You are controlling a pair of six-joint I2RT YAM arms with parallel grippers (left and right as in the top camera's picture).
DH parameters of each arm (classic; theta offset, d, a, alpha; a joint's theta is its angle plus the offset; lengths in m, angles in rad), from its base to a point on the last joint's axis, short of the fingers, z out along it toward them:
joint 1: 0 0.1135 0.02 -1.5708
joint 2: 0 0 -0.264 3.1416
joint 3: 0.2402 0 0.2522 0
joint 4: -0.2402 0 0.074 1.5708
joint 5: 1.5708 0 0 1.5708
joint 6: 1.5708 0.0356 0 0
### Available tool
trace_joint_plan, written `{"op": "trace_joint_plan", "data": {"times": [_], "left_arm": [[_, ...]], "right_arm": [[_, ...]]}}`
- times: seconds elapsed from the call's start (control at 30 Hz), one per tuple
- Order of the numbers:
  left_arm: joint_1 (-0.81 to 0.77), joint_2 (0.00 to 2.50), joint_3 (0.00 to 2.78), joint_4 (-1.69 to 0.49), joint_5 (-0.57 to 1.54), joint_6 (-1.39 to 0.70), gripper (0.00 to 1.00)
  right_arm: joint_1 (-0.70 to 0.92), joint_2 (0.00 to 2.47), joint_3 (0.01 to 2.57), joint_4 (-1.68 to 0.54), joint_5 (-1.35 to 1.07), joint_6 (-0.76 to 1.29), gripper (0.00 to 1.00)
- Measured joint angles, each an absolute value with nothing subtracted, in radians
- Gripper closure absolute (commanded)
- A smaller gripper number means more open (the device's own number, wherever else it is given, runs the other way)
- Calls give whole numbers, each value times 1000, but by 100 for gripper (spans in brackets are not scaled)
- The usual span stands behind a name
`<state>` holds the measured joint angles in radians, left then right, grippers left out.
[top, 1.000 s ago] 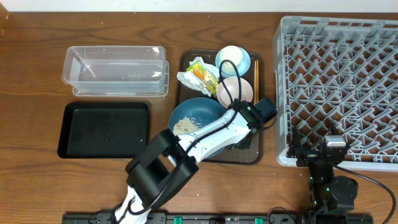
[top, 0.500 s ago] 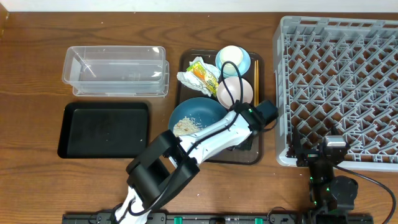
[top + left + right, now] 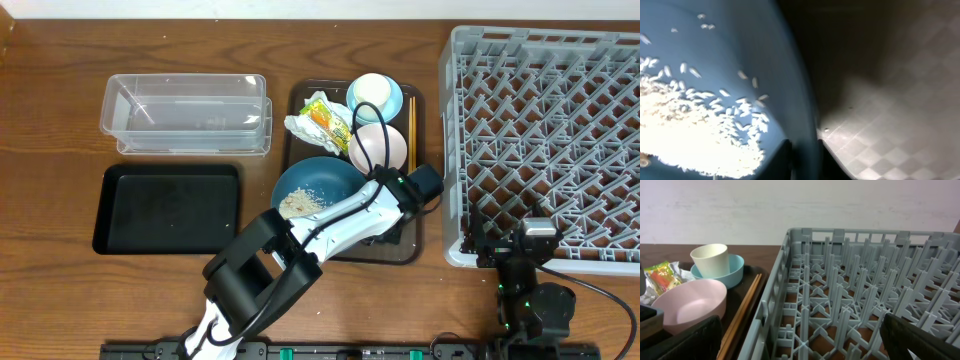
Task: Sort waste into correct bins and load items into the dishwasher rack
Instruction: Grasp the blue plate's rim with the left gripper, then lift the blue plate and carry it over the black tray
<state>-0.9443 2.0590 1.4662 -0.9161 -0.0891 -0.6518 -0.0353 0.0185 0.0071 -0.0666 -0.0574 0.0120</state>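
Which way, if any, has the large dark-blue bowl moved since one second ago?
No. The dark-blue bowl keeps its place on the brown tray.

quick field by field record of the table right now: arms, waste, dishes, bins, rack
left gripper: fingers astride the dark-blue bowl rim, looks clamped
right gripper: open, at the dishwasher rack near edge
waste: rice in that bowl; napkin and wrapper on the brown tray
dishes: pink bowl, light-blue bowl, chopsticks, all on that tray
bins: clear tub, black tray; no waste seen in either
rack: nothing loaded
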Motion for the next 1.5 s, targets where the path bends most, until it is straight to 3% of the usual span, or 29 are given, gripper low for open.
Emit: {"op": "trace_joint_plan", "data": {"times": [0.73, 1.13, 1.5], "left_arm": [[-914, 1885, 1477, -1056, -105, -640, 94], [-683, 1697, 1477, -1089, -152, -651, 94], [-404, 1543, 1477, -1091, 42, -630, 94]], "right_arm": [[-35, 19, 7, -67, -57, 12, 1], [-35, 19, 7, -67, -57, 12, 1], [-35, 19, 7, -67, -57, 12, 1]]}}
